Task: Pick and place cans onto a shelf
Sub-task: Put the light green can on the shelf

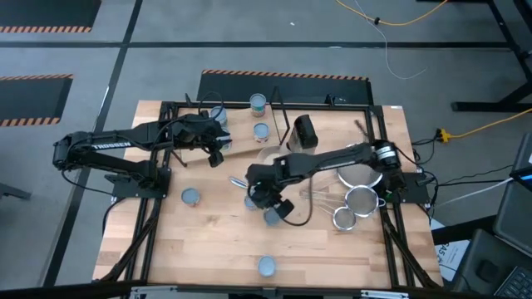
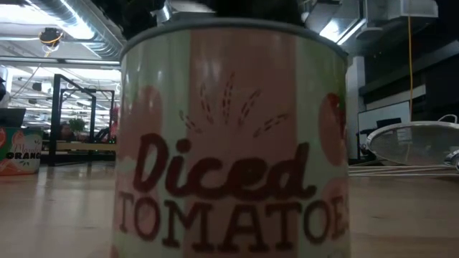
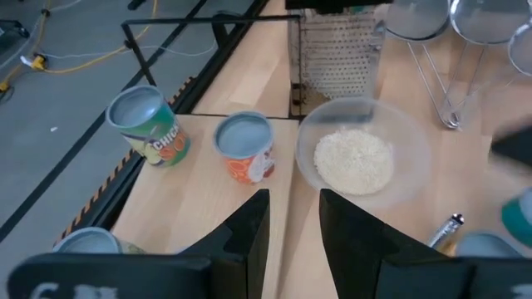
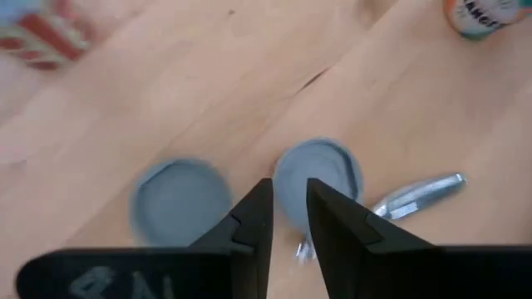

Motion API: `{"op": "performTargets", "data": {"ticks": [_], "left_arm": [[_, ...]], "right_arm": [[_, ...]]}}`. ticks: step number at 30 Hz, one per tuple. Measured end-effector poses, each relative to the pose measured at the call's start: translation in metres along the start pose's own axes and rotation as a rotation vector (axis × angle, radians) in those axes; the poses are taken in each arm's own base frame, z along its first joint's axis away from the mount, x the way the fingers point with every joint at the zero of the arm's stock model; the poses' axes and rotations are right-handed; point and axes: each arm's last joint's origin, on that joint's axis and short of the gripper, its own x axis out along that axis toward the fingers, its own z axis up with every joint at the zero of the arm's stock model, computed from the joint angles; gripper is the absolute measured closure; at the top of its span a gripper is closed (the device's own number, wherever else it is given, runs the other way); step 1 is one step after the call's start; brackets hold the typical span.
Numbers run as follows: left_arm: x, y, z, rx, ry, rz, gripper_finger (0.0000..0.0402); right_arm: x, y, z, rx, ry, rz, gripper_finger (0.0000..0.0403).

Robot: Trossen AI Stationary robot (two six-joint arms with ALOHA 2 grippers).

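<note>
Landmark: whitish bowl (image 1: 268, 154). Far side crowded: 3 cans (image 1: 259, 116) on the shelf (image 1: 241, 137), dark grater (image 1: 304, 131) close beside. Right blocked by strainers (image 1: 359, 199). Near side probably tight: right gripper (image 1: 264, 196) over 2 cans (image 1: 273, 216). Near-left tabletop (image 1: 208, 241) open, 1 can (image 1: 190, 196) only.

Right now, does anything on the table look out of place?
One can stands alone at the table's front edge, filling the low view. A metal utensil lies loose beside another can.
</note>
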Motion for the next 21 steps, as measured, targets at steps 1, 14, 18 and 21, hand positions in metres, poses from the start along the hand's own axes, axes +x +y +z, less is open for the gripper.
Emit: {"op": "performTargets", "data": {"ticks": [1, 14, 18, 21], "left_arm": [[-0.001, -0.003, 0.000, 0.007, 0.000, -0.010, 0.0302], [-0.022, -0.063, -0.009, -0.167, 0.043, -0.261, 0.0302], [-0.033, -0.082, -0.019, -0.269, 0.112, -0.315, 0.0302], [-0.040, -0.092, -0.028, -0.373, 0.202, -0.330, 0.0302]], "right_arm": [[-0.012, 0.002, 0.001, -0.001, -0.004, -0.003, 0.0322], [-0.113, 0.046, -0.021, 0.105, -0.002, -0.001, 0.0322], [-0.113, 0.063, -0.042, 0.172, -0.054, -0.037, 0.0322], [-0.110, 0.075, -0.060, 0.205, -0.106, -0.066, 0.0322]]}}
